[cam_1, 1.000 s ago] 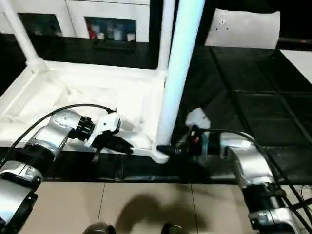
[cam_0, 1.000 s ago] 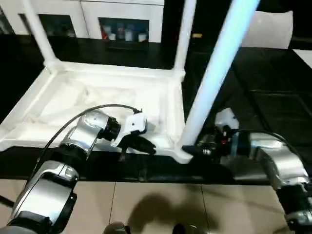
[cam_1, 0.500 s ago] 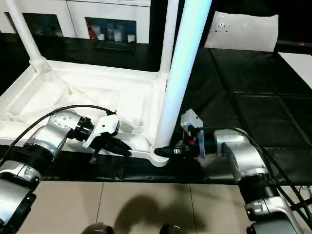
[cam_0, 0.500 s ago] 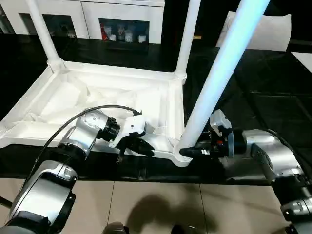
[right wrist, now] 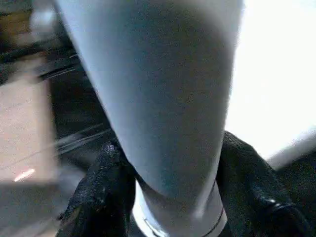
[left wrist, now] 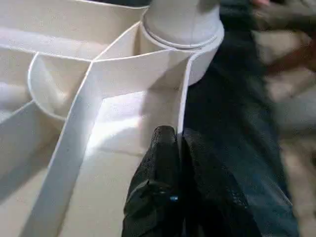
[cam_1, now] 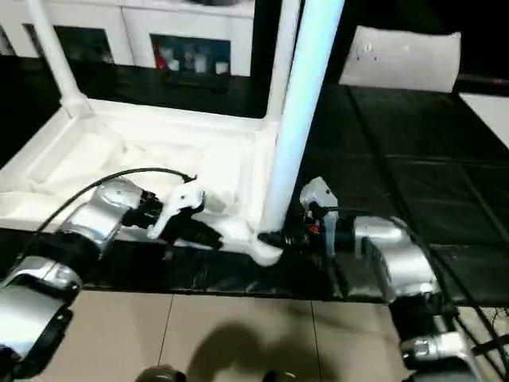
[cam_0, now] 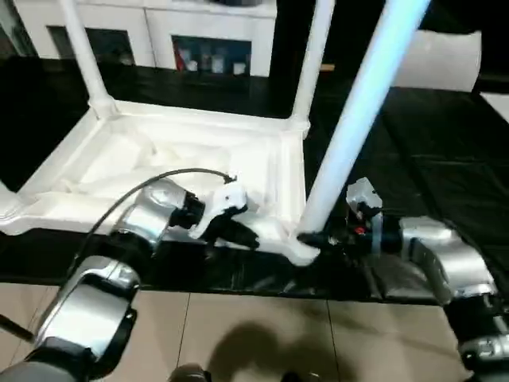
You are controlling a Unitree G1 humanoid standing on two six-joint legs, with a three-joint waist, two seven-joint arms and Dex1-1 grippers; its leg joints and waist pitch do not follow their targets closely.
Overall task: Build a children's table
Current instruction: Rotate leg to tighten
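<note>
Since the earlier frames, the right gripper [right wrist: 170,192] has narrowed its black fingers [right wrist: 98,192] from a wide spread until they sit against both sides of the near-right white tapered plastic leg [cam_0: 358,119], low on it, just above its socket. That leg leans a little differently from a moment ago and rises out of the nearest corner up past the top of the head views.

The white plastic children's table [cam_0: 159,159] lies upside down on the black-covered work surface [cam_0: 445,159], ribbed underside facing up, its near edge at the front of that surface. Two more long white round legs [cam_0: 83,56] stand in the far corner sockets, one at the far left and one at the far right [cam_0: 316,56].

The left gripper [left wrist: 178,143] rests at the near edge of the tabletop, a short way left of the occupied corner socket [left wrist: 182,29]. Its two black fingers are pressed together, clamped on the thin upright white rim wall [left wrist: 183,98] that runs to that socket.

The right gripper grasps the leg's base from the right side, its silver forearm [cam_0: 441,255] reaching in over the black surface.

Behind the table stands a white cabinet with glass doors [cam_0: 211,36], and a flat white panel [cam_1: 402,56] leans at the far right. Beige floor tiles [cam_0: 238,334] show in front.
</note>
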